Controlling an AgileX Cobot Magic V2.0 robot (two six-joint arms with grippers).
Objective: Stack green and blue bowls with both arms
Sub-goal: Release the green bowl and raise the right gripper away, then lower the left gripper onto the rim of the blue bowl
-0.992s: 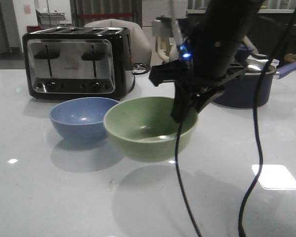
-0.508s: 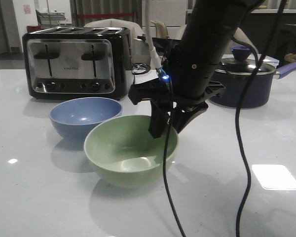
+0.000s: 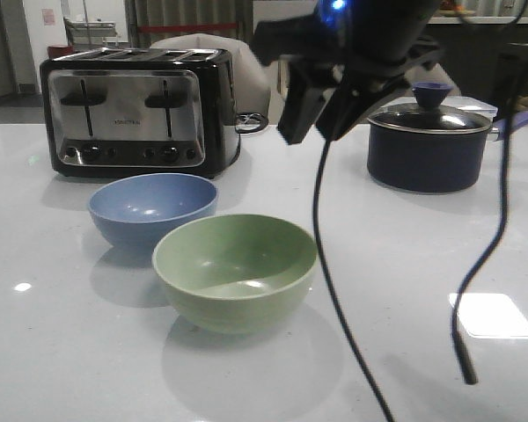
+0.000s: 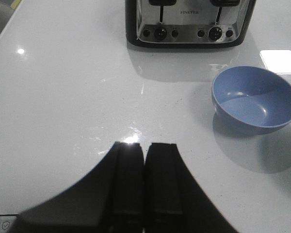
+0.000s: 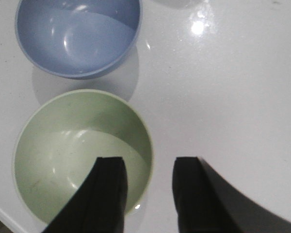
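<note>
The pale green bowl [image 3: 235, 271] stands on the white table, in front of and to the right of the dusty blue bowl [image 3: 152, 208]. My right gripper [image 3: 315, 110] is open and empty, raised well above the green bowl's right rim. In the right wrist view the green bowl [image 5: 72, 150] lies below the open gripper [image 5: 150, 167], with the blue bowl [image 5: 77, 34] beyond it. My left gripper [image 4: 145, 150] is shut and empty over bare table, apart from the blue bowl [image 4: 254, 99]. The left arm does not show in the front view.
A black-and-steel toaster [image 3: 136, 110] stands behind the blue bowl. A dark navy lidded saucepan [image 3: 429, 141] stands at the back right. Black cables [image 3: 330, 290] hang from the right arm to the right of the bowls.
My right gripper let go of the green bowl, which now rests on the table, and rose up and away from it. The blue bowl has not moved.
</note>
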